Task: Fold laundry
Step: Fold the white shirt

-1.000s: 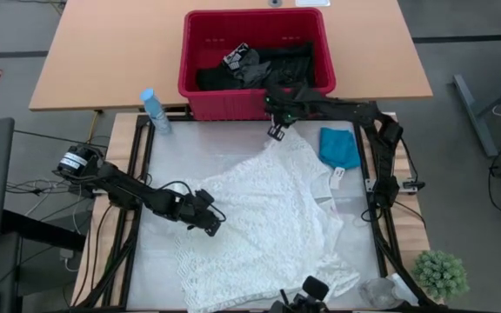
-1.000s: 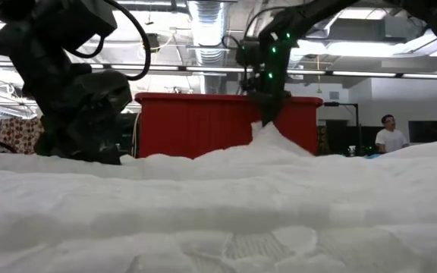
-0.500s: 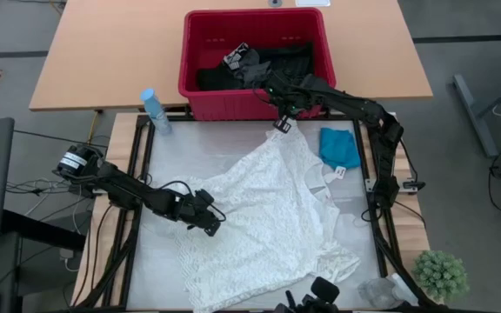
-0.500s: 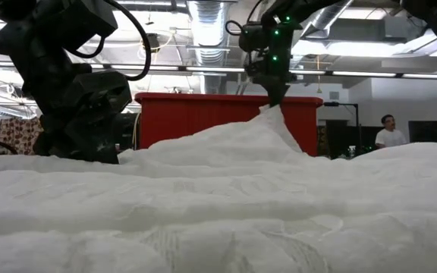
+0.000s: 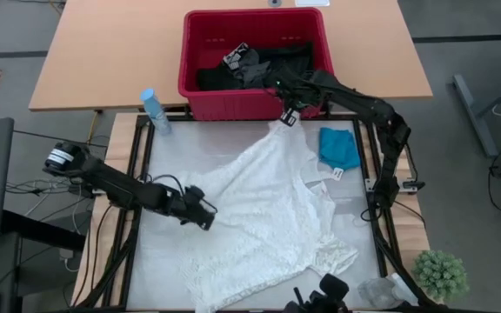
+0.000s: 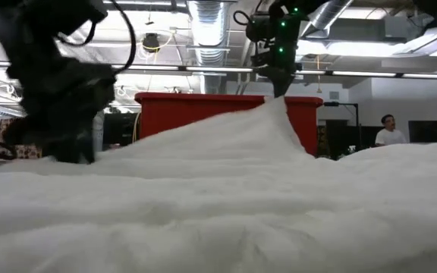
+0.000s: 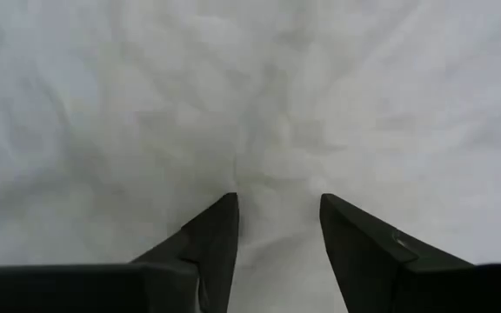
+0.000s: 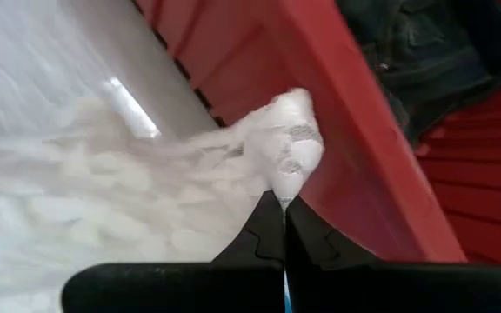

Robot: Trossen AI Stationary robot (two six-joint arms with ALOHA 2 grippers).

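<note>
the white garment sprawls across the pale table. the right gripper, pinched tight on a corner, lifts it beside the red basket. the left gripper, fingers apart, sits at its edge. a person stands far behind.

Desk: pale work surface inside a dark metal frame, wooden strips showing along both sides.

Lying on it:
- White lacy garment, spread across the middle and right; its far corner is lifted off the surface near the basket.
- Small teal garment, flat near the right edge, just beside the white one, with a small white tag at its near end.
- Blue bottle at the far left corner.

Behind it, a second tan desk carries a red basket holding dark clothes.
</note>
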